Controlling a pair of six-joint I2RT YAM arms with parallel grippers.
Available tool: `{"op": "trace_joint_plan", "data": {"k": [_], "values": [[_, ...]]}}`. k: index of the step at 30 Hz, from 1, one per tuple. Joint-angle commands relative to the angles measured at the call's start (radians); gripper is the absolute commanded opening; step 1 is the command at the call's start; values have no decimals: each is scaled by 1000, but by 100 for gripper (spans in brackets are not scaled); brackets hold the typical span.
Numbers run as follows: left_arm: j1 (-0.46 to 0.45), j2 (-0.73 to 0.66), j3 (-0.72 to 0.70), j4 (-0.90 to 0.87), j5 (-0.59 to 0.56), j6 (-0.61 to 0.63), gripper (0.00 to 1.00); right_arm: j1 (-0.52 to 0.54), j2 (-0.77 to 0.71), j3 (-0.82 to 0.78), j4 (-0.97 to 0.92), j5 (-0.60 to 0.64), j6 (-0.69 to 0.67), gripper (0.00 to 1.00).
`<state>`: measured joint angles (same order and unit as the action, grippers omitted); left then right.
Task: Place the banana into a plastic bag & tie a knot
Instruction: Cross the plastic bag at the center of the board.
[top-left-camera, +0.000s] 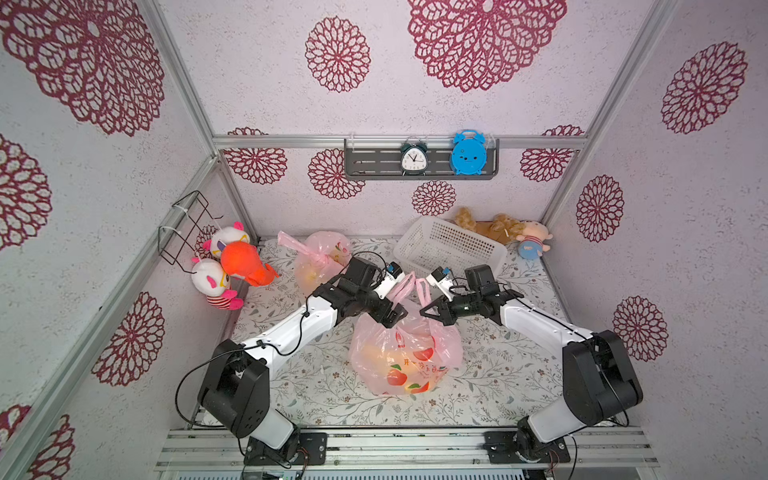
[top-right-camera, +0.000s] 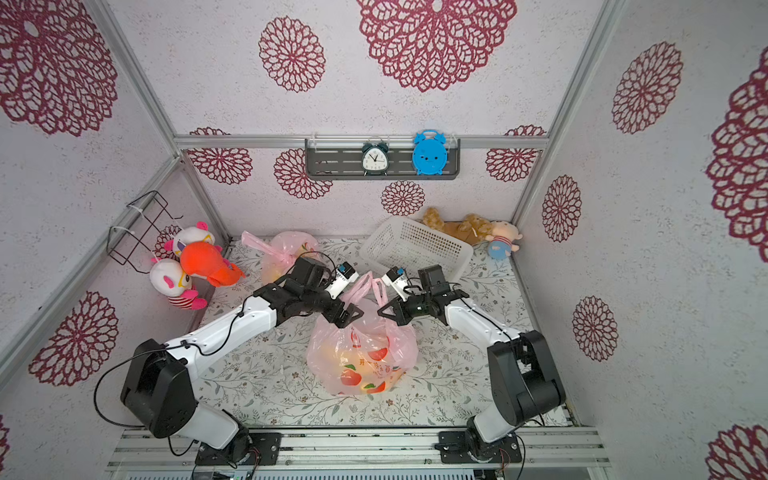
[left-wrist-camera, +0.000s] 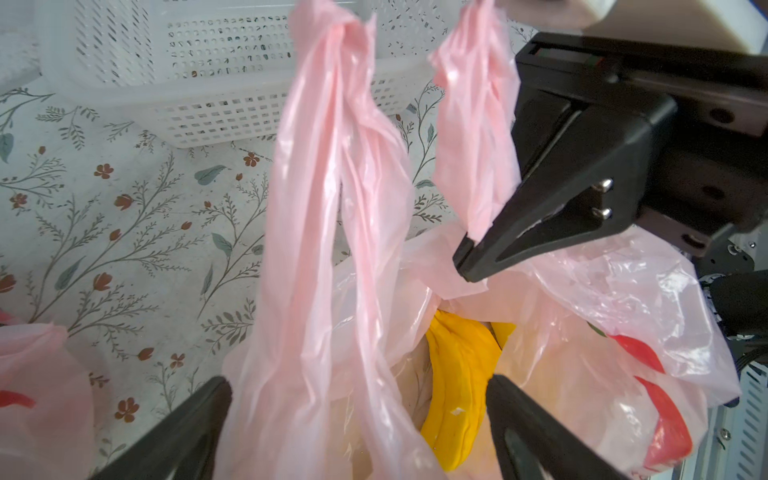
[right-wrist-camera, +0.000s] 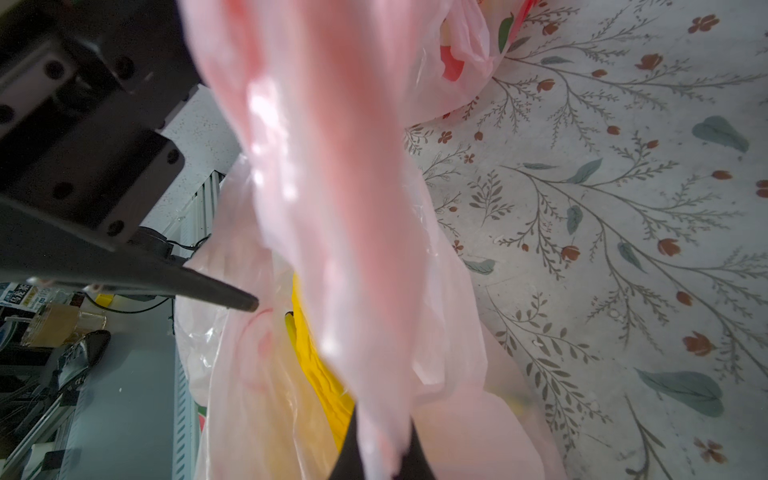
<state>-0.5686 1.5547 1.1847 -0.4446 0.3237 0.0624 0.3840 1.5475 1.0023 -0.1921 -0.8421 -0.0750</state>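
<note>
Already bagged, knot not yet tied.
Banana (left-wrist-camera: 457, 374) lies inside the pink bag (top-left-camera: 405, 357) on the worktop (top-left-camera: 316, 386); right jaws pinch one handle (left-wrist-camera: 473, 137), left jaws gape around the other handle (left-wrist-camera: 324, 208). Thin film could slip free if they close off-centre.

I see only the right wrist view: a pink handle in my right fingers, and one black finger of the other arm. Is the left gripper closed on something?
Observer: No. The left gripper is open. Its fingers stand on both sides of the free handle without pinching it.
Operator: Are the two handles crossed already?
Observer: No. In a top view the free handle and the held handle rise apart above the bag. There is no knot yet.
Operator: What stands behind the bag?
Observer: A white basket, toward the back wall.
</note>
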Motion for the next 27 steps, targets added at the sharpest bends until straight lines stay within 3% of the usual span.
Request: {"op": "trace_joint_plan", "data": {"k": [1, 3, 6, 8, 11, 21, 27], "values": [[23, 19, -11, 9, 34, 11, 89, -4, -45, 38, -13, -22, 5, 0], [36, 41, 4, -3, 67, -3, 81, -3, -47, 42, -15, -26, 5, 0], [41, 69, 21, -15, 76, -9, 61, -1, -50, 45, -15, -28, 6, 0], [42, 70, 39, -33, 79, -13, 32, 2, -54, 49, -19, -9, 7, 0], [44, 47, 58, -61, 91, -22, 0, 32, -78, 48, -21, 69, -4, 0], [53, 11, 88, -180, 215, 4, 0, 128, -232, -54, 130, 294, -109, 0], [69, -6, 88, -162, 327, 13, 0, 178, -214, -40, 92, 348, -204, 0]]}}
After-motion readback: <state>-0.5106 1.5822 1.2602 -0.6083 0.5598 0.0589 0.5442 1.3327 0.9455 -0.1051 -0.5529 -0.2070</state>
